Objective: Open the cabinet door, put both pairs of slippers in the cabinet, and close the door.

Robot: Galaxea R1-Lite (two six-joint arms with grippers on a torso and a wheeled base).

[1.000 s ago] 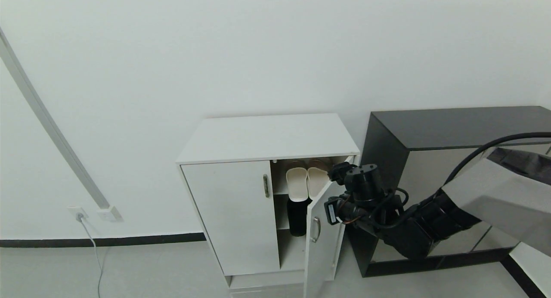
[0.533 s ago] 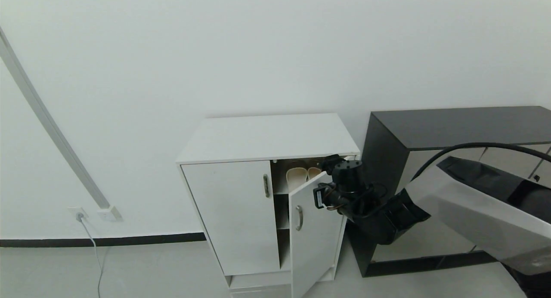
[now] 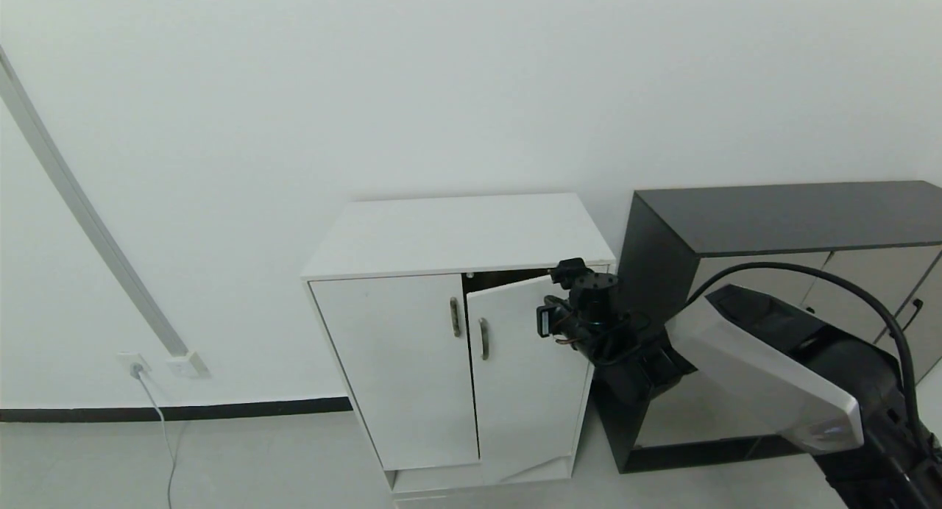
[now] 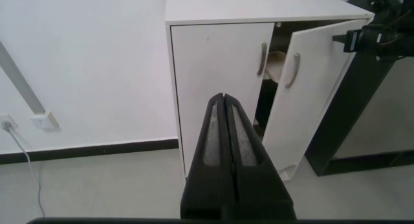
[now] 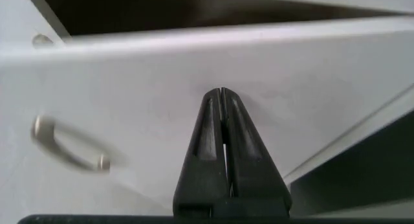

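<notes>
both jaws clenched empty, right jaws at the ajar cabinet door (image 3: 526,362), slippers (image 4: 276,61) mostly hidden

Three cameras trained on one white two-door cabinet (image 3: 456,233).
The head view looks forward and down from well back, taking in the whole cabinet and the glossy black sideboard (image 3: 773,215) just beside it. The left wrist view faces the cabinet front from lower down and some way off, past the black left gripper (image 4: 223,98); it shares the ajar right-hand door (image 4: 317,101) with the head view. The right wrist view looks past the black right gripper (image 5: 221,91), very near that door's face.
</notes>
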